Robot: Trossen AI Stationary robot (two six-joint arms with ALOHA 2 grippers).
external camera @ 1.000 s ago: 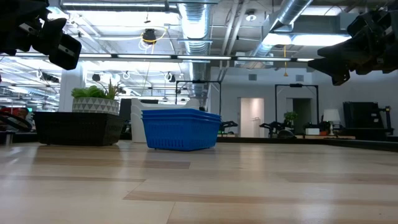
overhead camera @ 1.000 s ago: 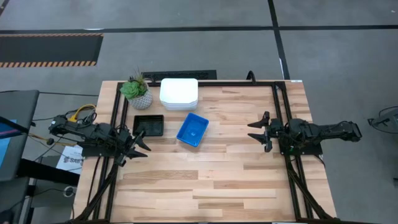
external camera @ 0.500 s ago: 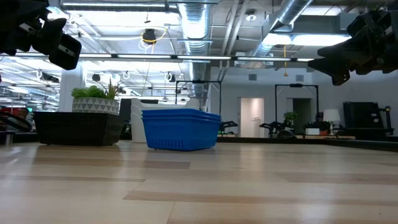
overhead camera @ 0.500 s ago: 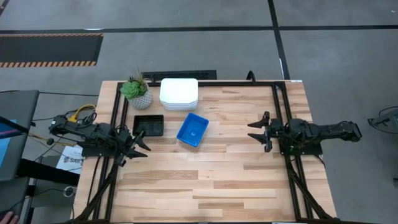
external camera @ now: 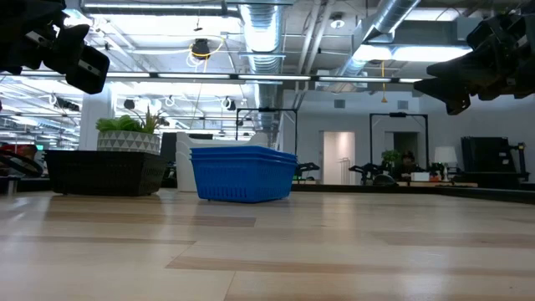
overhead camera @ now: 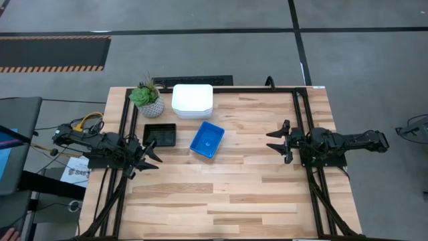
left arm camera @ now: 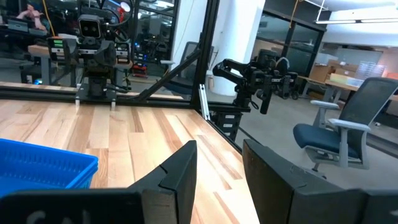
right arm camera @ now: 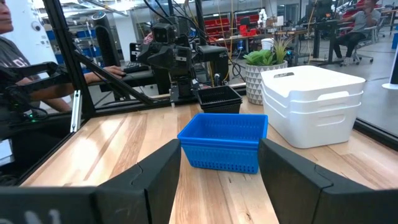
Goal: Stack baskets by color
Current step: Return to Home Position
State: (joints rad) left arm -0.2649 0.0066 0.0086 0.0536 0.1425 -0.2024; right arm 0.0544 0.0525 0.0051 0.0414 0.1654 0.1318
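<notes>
A stack of white baskets [overhead camera: 192, 100] stands upright on the table near its far edge, also in the right wrist view [right arm camera: 311, 102]. Nested blue baskets [overhead camera: 206, 139] [external camera: 242, 174] [right arm camera: 224, 140] rest on their bottom in front of it. A black basket [overhead camera: 160, 134] [external camera: 104, 171] [right arm camera: 217, 96] sits to their left. My left gripper [overhead camera: 151, 154] [left arm camera: 219, 171] hovers open at the table's left side, just near of the black basket. My right gripper [overhead camera: 277, 140] [right arm camera: 219, 177] hovers open at the right side, pointing level toward the blue baskets. Both are clear of the baskets.
A small green potted plant [overhead camera: 147, 98] [external camera: 129, 132] stands at the far left corner, beside the white stack. A black frame [overhead camera: 301, 120] runs around the table. Bare wood [overhead camera: 221, 194] covers the near half. A person's arm [right arm camera: 93, 71] shows beyond the table.
</notes>
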